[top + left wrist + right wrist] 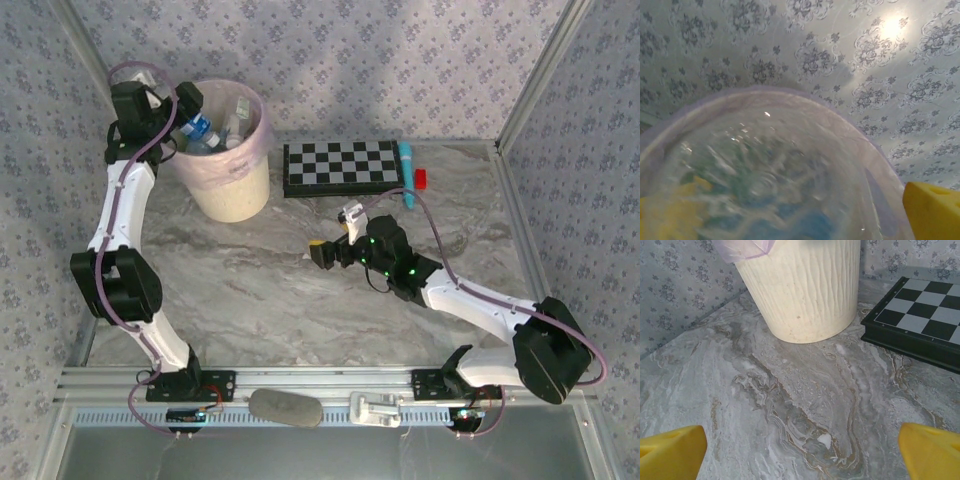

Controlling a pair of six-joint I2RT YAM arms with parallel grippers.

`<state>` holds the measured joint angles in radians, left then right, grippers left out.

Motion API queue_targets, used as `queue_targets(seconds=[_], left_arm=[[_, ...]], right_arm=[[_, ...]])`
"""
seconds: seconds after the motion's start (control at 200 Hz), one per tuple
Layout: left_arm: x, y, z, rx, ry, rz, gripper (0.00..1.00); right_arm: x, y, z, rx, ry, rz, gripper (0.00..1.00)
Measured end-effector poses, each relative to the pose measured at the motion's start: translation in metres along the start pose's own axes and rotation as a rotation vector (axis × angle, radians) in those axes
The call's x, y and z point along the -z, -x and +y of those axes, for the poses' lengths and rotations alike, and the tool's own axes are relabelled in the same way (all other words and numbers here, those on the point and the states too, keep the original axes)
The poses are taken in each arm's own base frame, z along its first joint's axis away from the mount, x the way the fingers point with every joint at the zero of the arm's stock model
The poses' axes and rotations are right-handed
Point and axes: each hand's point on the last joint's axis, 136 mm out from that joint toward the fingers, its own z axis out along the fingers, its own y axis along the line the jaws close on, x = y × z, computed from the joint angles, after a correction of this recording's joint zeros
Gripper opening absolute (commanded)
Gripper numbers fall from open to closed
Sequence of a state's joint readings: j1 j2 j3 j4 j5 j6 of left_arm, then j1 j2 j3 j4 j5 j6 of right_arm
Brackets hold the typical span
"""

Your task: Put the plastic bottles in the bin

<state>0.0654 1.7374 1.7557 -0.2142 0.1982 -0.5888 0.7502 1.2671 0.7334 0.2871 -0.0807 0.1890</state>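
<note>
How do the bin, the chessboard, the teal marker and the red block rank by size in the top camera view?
Largest to smallest:
1. bin, though its height brings its rim nearer the camera, which may flatter it
2. chessboard, somewhat smaller
3. teal marker, a slim stick
4. red block, plainly smallest

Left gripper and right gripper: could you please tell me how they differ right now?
The left gripper hangs over the mouth of the bin, above the plastic bottles inside; the right gripper is held well above the table beside the bin. The left gripper is at the far left; the right gripper is mid-table, near the chessboard. Both are open, empty, with yellow pads.
</note>
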Motion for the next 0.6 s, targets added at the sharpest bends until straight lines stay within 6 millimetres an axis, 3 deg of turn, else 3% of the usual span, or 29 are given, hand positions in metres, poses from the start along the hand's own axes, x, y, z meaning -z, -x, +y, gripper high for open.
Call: queue_targets(seconds=[0.235,0.6], left_arm=[[0.009,0.007,-0.005,-0.023,0.003,-0.011,1.00],[0.050,0.043,-0.023,-0.116,0.018,-0.133,1.00]], right_arm=[[0.004,0.003,-0.005,0.020,-0.027,-0.008,1.00],[0.009,0.007,-0.012,0.044,-0.058,-0.019,1.00]])
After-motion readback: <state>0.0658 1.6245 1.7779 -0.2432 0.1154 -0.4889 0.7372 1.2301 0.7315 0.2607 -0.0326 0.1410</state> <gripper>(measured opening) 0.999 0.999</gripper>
